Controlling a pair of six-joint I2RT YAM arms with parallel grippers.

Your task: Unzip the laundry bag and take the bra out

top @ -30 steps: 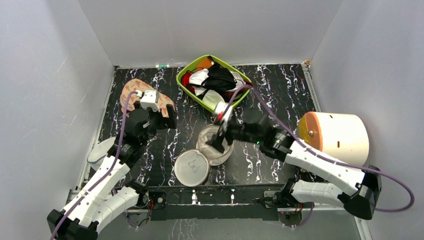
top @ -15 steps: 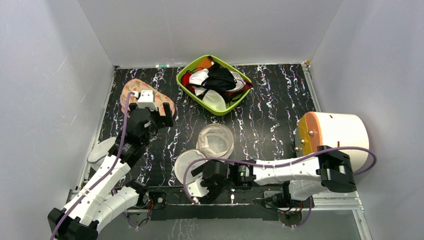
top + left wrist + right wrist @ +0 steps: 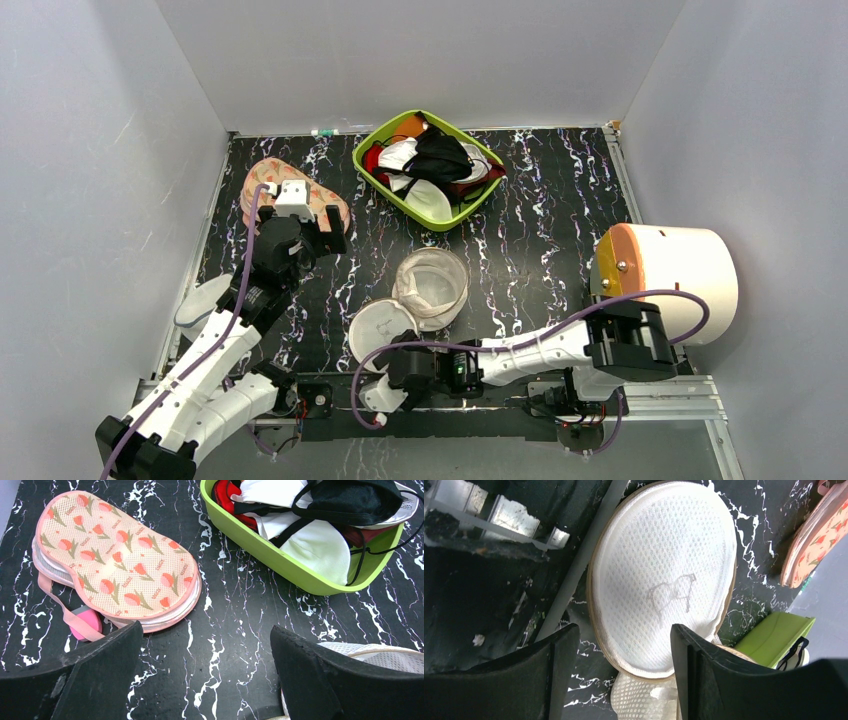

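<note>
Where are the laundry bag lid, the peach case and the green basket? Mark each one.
laundry bag lid (image 3: 664,570): right wrist view, bare mesh near the glasses mark.
peach case (image 3: 117,562): left wrist view, middle of its printed top.
green basket (image 3: 295,575): left wrist view, near outer wall.

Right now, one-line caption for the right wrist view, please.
Open right end effector hovers over the white mesh laundry bag lid, glasses mark facing up; peach case and green basket at frame edge.
</note>
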